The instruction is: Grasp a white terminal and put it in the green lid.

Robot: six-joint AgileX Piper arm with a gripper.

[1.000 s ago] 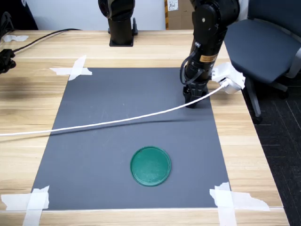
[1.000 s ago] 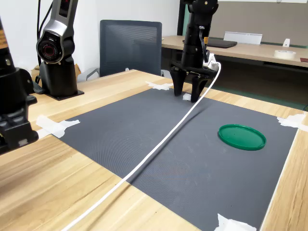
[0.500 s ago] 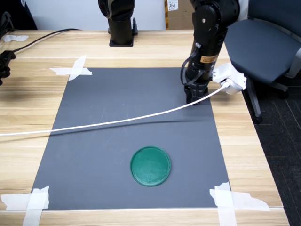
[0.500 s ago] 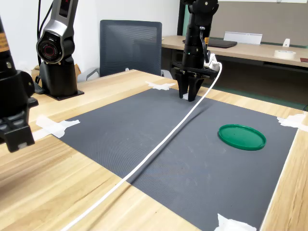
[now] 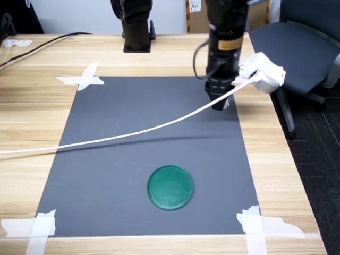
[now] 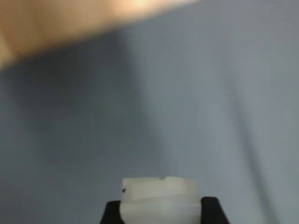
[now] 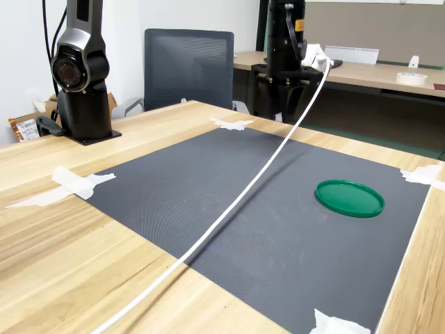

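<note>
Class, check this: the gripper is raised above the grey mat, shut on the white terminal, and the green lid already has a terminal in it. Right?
Not quite. The green lid is empty, as the first exterior view shows. The rest stands: the gripper is raised above the grey mat, shut on the white terminal.

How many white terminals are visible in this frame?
1. The white terminal sits clamped between the fingers of the tool in the wrist view, raised off the mat. None lies in the green lid; no others show.
</note>
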